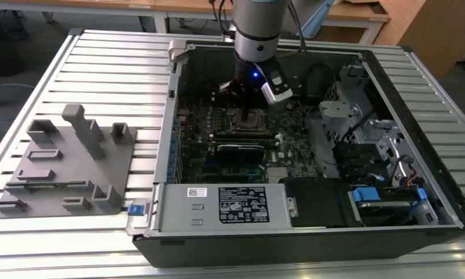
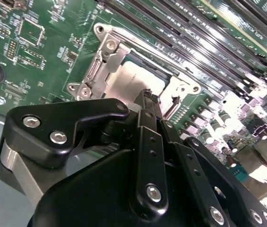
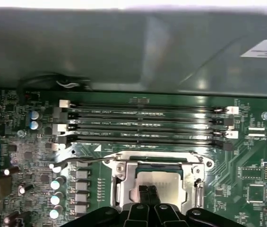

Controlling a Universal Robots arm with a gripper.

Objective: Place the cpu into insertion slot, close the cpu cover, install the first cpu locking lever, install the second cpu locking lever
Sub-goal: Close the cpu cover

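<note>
The cpu (image 3: 164, 180) lies in the insertion slot (image 1: 250, 120), its dull silver top (image 2: 132, 76) showing through the window of the cpu cover (image 3: 124, 182). The cover (image 2: 102, 64) lies flat over it. My gripper (image 3: 148, 190) hangs just above the chip's middle with its two black fingers pressed together and nothing between them. In the second wrist view the gripper (image 2: 147, 94) points down at the same spot. A thin wire lever (image 3: 86, 161) runs along the socket's edge nearest the memory slots. In the exterior view the gripper (image 1: 246, 106) is inside the open computer case.
Long black memory slots (image 3: 147, 125) run beside the socket. A black card (image 1: 239, 152) and a grey power supply (image 1: 221, 206) sit nearer the case front, with drive cages (image 1: 357, 133) at the exterior view's right. A grey fixture plate (image 1: 70, 163) rests on the slatted table.
</note>
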